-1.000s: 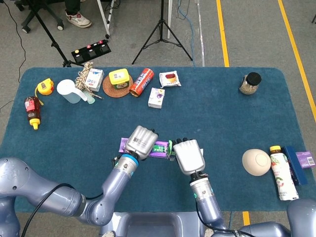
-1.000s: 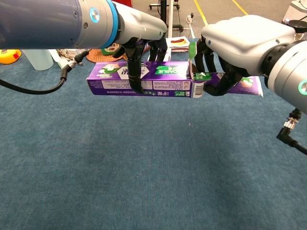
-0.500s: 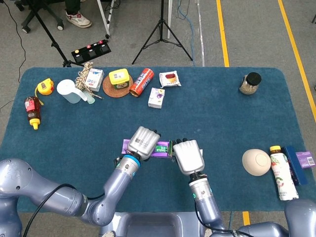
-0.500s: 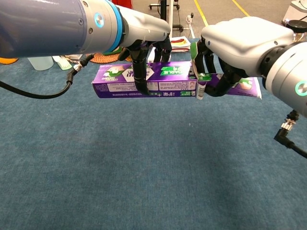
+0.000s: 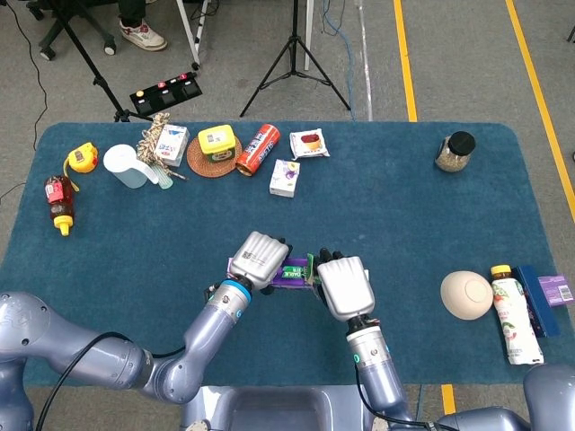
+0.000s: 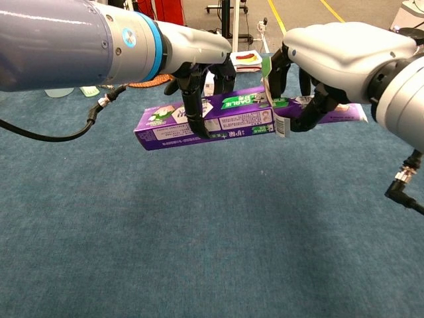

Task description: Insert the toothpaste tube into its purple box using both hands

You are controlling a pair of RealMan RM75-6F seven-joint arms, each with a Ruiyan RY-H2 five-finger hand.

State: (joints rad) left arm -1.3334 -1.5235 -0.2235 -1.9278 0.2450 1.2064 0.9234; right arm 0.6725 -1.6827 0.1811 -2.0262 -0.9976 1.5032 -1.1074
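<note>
Purple box gripped by left hand, held above near-centre table. Toothpaste tube clasped by right hand, at box's open right end.

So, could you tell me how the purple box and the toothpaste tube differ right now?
The purple box is a long carton gripped around its middle by the left hand; the toothpaste tube is flatter, gripped by the right hand. The box shows almost whole, tilted with its left end lower; the tube shows only its tail past the right hand. Both are purple and held above the table.
</note>
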